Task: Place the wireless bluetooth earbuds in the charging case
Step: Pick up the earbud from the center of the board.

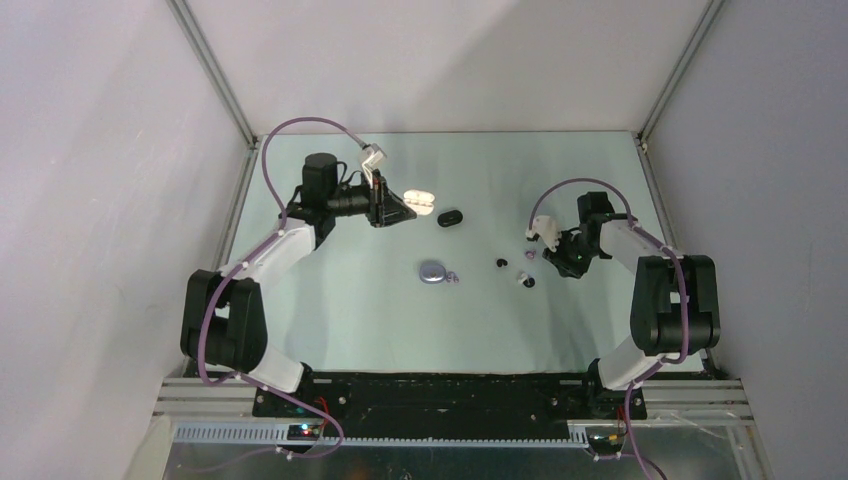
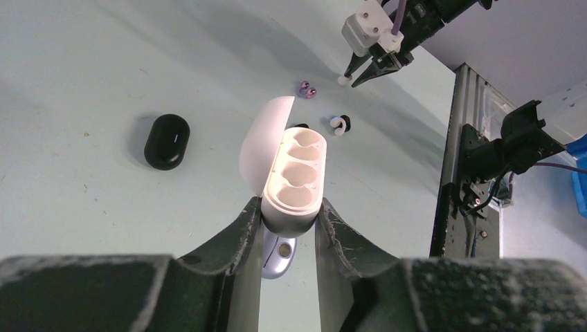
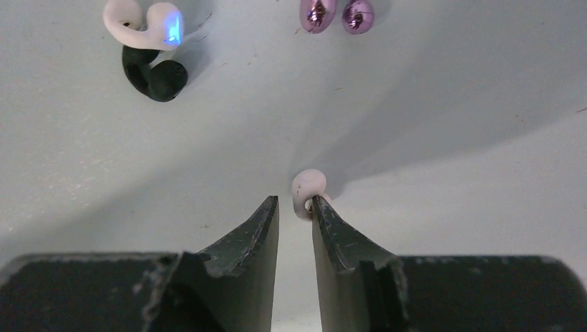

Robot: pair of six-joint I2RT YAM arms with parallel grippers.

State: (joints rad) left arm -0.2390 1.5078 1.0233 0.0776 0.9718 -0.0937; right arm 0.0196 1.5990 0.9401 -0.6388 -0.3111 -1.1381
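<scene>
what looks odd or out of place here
A white earbud with its blue light lit lies against a black earbud, apparently hooked together. A pale earbud sits off-centre against one finger of the right gripper.

Counter: pale green counter [image 1: 330, 330], grey panels along its left, far and right edges.
Left arm: reaches toward the far-left area, with the left fingers [image 1: 396, 210] at a white oval charging case [image 1: 421, 201].
Black case: closed black oval case [image 1: 450, 217], just right of the white one.
Grey case: lavender-grey oval case [image 1: 433, 271], near the counter's middle.
Earbuds: tiny black earbud [image 1: 500, 262], white-and-black earbuds [image 1: 524, 280] and lavender earbuds [image 1: 530, 255], clustered right of middle.
Right arm: bends in from the right edge, with the right fingers [image 1: 545, 250] beside the lavender earbuds.
</scene>
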